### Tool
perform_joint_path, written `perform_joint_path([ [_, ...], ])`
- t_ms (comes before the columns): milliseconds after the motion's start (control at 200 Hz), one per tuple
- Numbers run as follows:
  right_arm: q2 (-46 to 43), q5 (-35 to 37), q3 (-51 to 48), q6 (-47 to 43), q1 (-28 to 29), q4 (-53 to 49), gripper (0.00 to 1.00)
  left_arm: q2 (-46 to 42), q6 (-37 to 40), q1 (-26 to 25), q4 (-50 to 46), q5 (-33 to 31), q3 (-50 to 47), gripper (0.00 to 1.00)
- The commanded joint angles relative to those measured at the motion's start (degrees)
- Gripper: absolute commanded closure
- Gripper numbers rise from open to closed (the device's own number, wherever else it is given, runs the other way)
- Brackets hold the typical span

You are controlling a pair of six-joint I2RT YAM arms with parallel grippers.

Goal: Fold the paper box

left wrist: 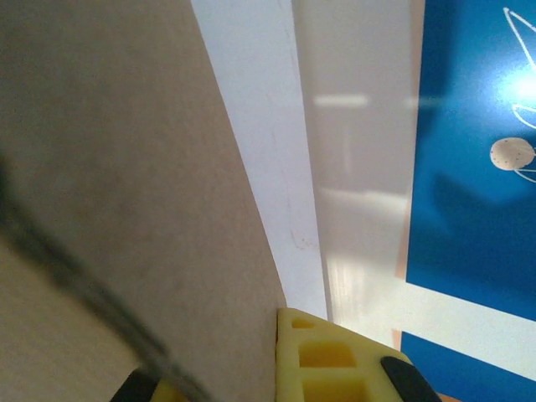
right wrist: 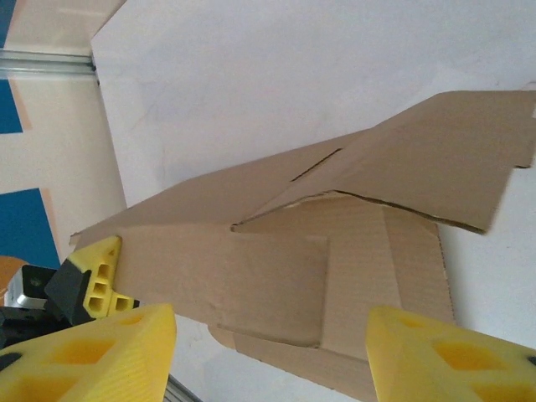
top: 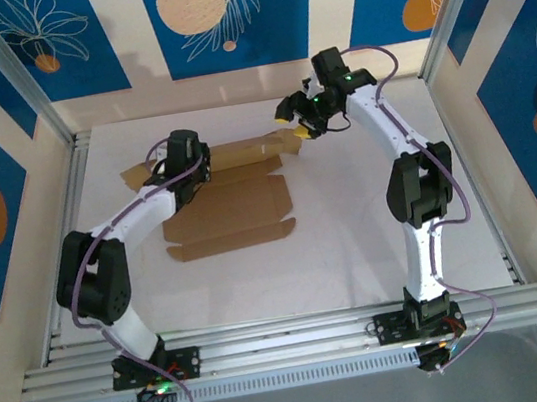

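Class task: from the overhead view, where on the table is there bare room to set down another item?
Free: the near strip between the paper box and the arm bases; the patch between the box's right edge and the right arm. Crowded: the far middle, where the left hand and right hand are at the box.

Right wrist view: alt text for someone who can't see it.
An unfolded brown paper box, one flap raised, lies on a white table. The right gripper stands open in front; the left gripper holds one edge.

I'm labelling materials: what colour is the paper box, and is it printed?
Plain brown, unprinted; the paper box shows best in the right wrist view.
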Motion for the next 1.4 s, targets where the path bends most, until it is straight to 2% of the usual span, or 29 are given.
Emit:
perform_joint_path([
  [0, 2.51, -2.26, 5.04, 0.86, 0.62, -2.48, 0.37, 3.31, 3.33, 0.77, -5.59, -3.28, 2.18, 1.00],
  [115, 5.14, -3.17, 8.62, 0.91, 0.62, -3.98, 0.37, 5.76, 4.26, 1.10, -4.97, -4.35, 3.54, 1.00],
  [305, 7.64, -5.35, 11.12, 1.45, 0.84, -2.94, 0.37, 7.65, 6.44, 1.73, 1.36, -3.96, 0.88, 1.00],
  [425, 7.96, -7.15, 11.12, 0.75, 1.46, -0.31, 0.37, 7.06, 13.91, 1.65, 15.99, -3.25, -4.43, 1.00],
  [495, 7.96, -4.34, 12.23, -2.66, 2.18, -1.67, 0.37, 6.58, 17.82, 1.65, 20.78, -2.27, -6.04, 1.00],
  [545, 7.63, 0.22, 12.70, -4.78, 2.93, -3.16, 0.37, 6.01, 19.82, 1.56, 22.53, -2.30, -7.22, 1.00],
  [645, 4.82, 3.91, 7.75, -6.04, 3.77, 0.17, 0.37, 5.06, 21.47, 1.15, 27.61, -3.67, -11.11, 1.00],
  [695, 2.93, 3.06, 3.64, -5.18, 3.74, 4.13, 0.37, 5.37, 22.39, 1.12, 34.10, -3.99, -13.93, 1.00],
  [765, 0.84, 2.21, -1.02, -3.61, 3.77, 10.51, 0.37, 7.96, 23.45, 1.13, 48.06, -2.86, -17.68, 1.00],
  [860, -1.05, 1.44, -5.50, -2.42, 3.99, 17.14, 0.37, 14.10, 20.43, 1.04, 64.53, -0.77, -19.74, 1.00],
  [940, -1.53, 0.29, -7.81, -1.46, 4.04, 21.18, 0.37, 19.07, 17.68, 1.01, 73.42, 0.96, -19.54, 1.00],
  [1171, 0.03, 3.29, -5.78, -4.35, 4.34, 16.77, 0.36, 19.67, 15.89, 0.76, 73.38, 0.18, -20.86, 1.00],
  [1396, 0.99, 2.37, -3.61, -7.25, 4.13, 15.02, 0.36, 19.70, 15.88, 0.72, 73.18, 0.14, -20.24, 1.00],
])
